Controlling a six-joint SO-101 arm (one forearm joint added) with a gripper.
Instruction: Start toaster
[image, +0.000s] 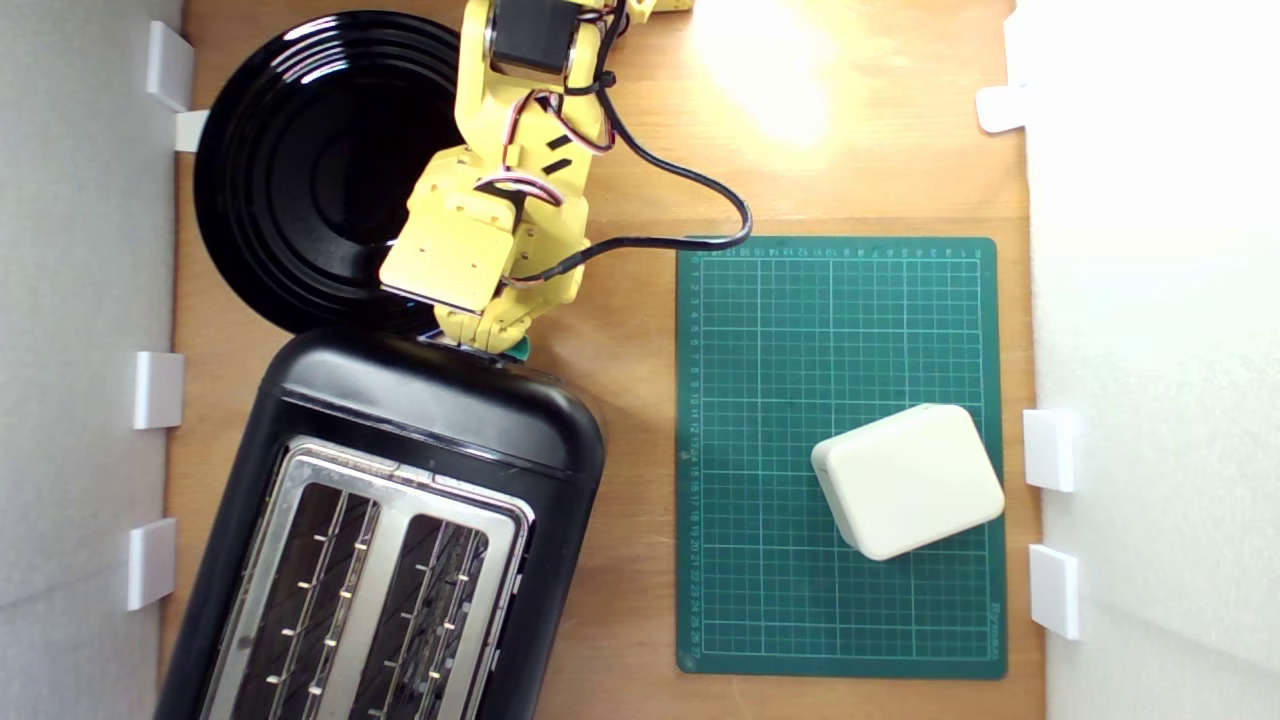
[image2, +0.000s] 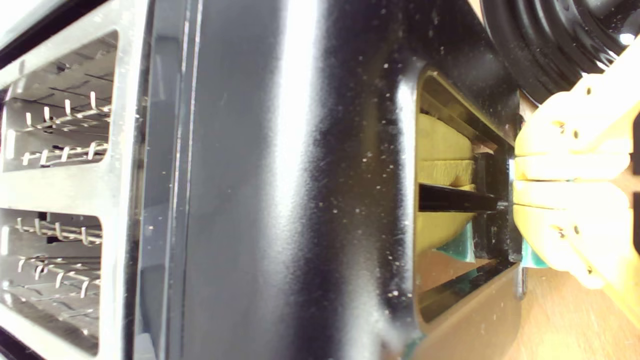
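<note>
The glossy black toaster with its silver top plate lies at the lower left of the exterior view, and both slots look empty. Only a sliver of its teal-green lever knob shows at the toaster's far end, under the yellow arm. My gripper points down at that end. In the wrist view the two yellow fingers are pressed together, so my gripper is shut against the lever slot of the toaster. The teal knob pokes out beside one finger, touching it and not clamped between the two.
A round black plate lies just behind the toaster, partly under the arm. On the exterior view's right, a green cutting mat carries a small cream rounded box. White brackets line both table edges. A black cable loops off the arm.
</note>
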